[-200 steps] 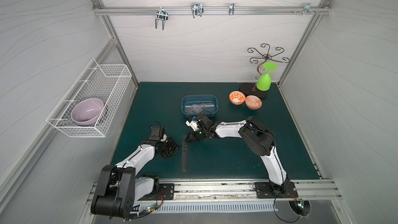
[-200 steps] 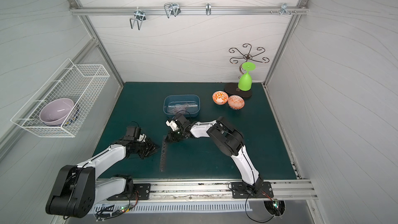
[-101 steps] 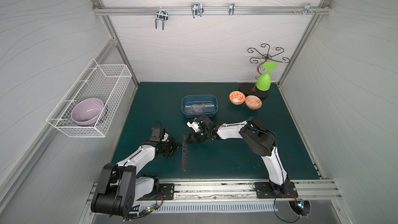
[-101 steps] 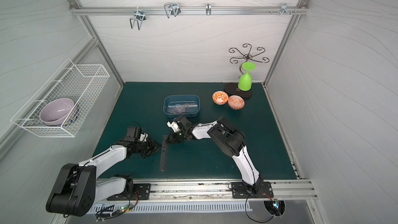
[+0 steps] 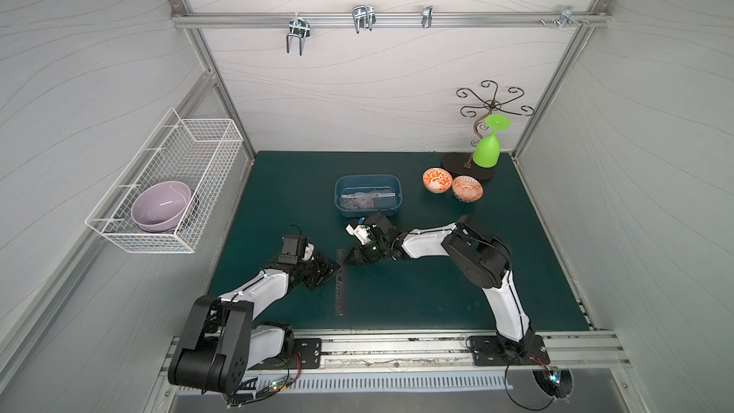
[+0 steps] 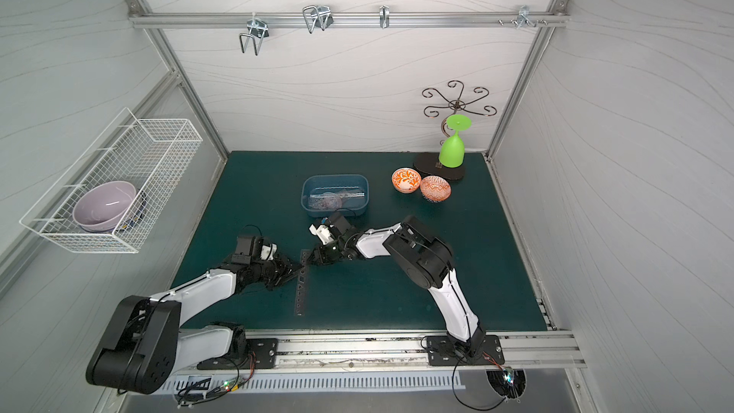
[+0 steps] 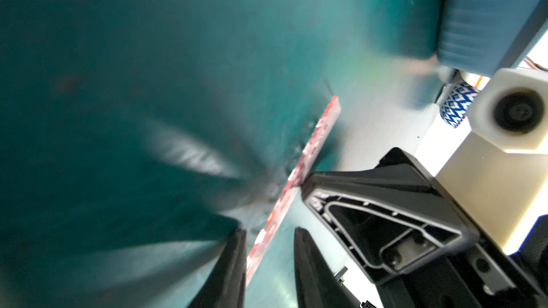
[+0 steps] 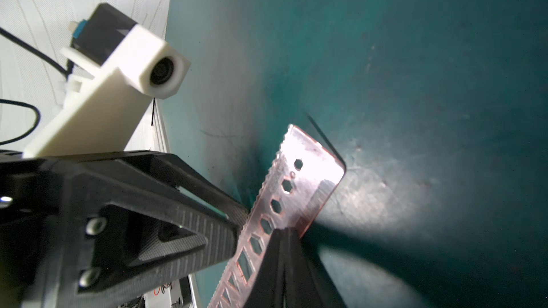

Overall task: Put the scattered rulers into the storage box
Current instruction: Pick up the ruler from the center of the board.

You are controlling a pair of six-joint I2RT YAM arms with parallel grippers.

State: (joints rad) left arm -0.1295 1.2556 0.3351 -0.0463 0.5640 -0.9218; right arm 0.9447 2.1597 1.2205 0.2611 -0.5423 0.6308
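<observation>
A long smoky stencil ruler lies on the green mat, running from the mat's middle toward the front edge. Its far end is tipped up off the mat. My left gripper is open and straddles the ruler; one finger is against it and there is a gap to the other. My right gripper is shut, with its tips pressed on the ruler's edge from the opposite side. The blue-grey storage box stands just behind and holds several rulers.
Two orange patterned bowls sit to the right of the box. A green cup hangs upside down on a wire stand at the back right. A white wire basket with a purple bowl hangs on the left wall.
My left gripper has edged a little to the right, up to the ruler. The right gripper has barely moved and stays at the ruler's far end.
</observation>
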